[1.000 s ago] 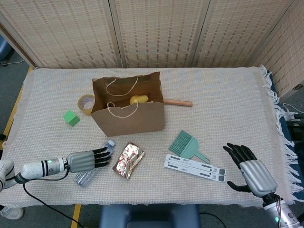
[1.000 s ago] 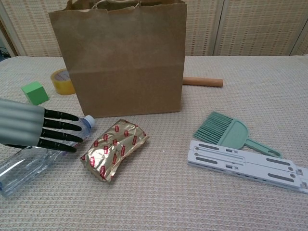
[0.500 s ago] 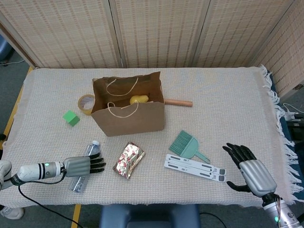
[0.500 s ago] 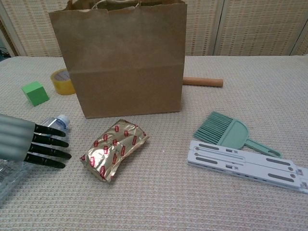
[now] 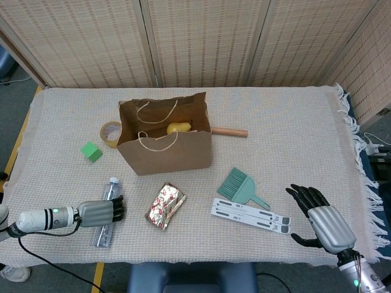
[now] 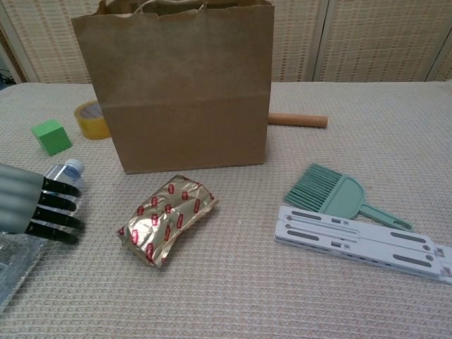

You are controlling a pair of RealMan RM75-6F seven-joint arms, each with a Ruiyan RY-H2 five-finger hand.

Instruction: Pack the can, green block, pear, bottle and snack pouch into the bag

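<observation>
The clear bottle [image 5: 110,190] lies on the cloth at front left, its cap [image 6: 69,168] pointing toward the back of the table. My left hand [image 5: 98,212] lies across its middle with the fingers [image 6: 56,206] curled around it. The brown paper bag [image 5: 165,146] stands upright and open, and the yellow pear [image 5: 178,128] lies inside. Left of the bag sits the green block [image 5: 91,151]. The gold snack pouch [image 5: 165,206] lies in front of the bag. My right hand [image 5: 322,218] hovers open at front right, holding nothing. No can shows.
A tape roll [image 5: 110,133] leans by the bag's left side and a wooden dowel [image 5: 229,131] lies at its right. A green brush [image 5: 243,187] and a white slotted stand [image 5: 250,215] lie at front right. The table's fringed edge [image 5: 360,177] is at far right.
The bottle has rolled left and turned to point nearly straight to the back of the table. My left hand drew back left with it, and its outstretched fingers have curled around the bottle. The right hand stayed put.
</observation>
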